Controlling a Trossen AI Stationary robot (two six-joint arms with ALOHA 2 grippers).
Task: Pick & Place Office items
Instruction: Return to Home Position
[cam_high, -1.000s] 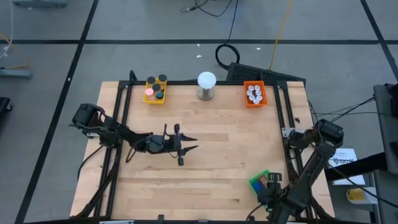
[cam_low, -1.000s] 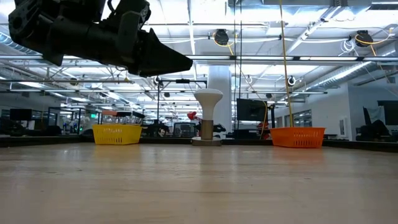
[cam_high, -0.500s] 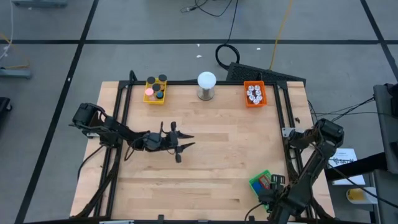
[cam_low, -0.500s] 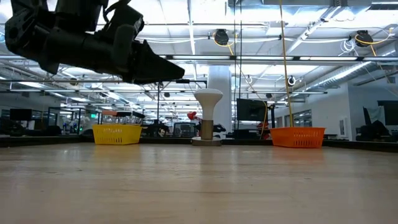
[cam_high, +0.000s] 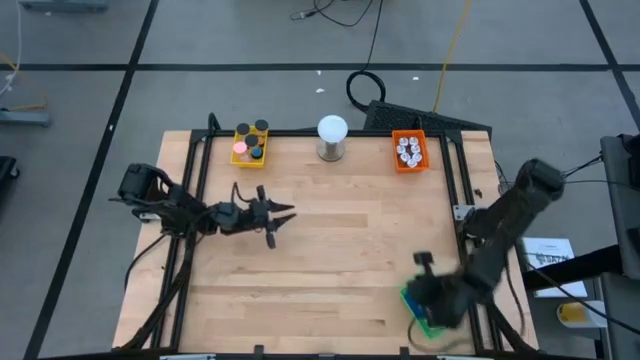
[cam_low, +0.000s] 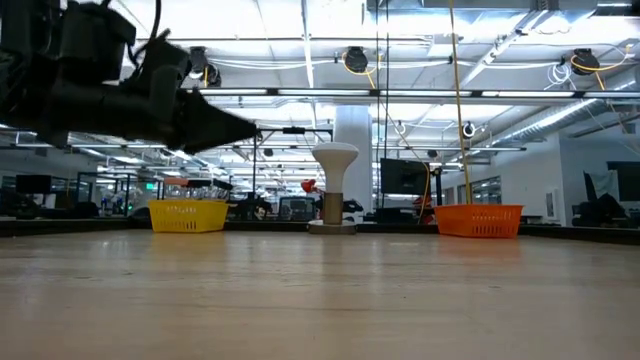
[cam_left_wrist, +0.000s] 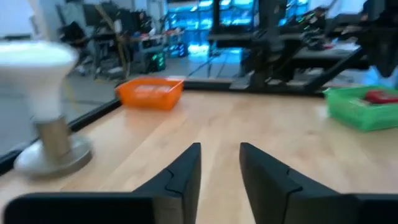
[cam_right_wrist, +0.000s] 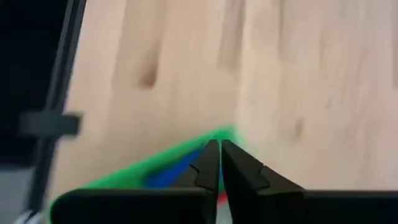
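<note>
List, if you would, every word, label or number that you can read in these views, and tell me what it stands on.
No text can be read in any view.
Sheet of paper near the high view's right edge: dark print, too small to read.
Red item in the green tray: blurred, no digits legible.

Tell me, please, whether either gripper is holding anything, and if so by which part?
Nothing is held. The left gripper is open over the light wooden table, with nothing between its fingers; the right gripper is shut and empty above the green plastic tray.
</note>
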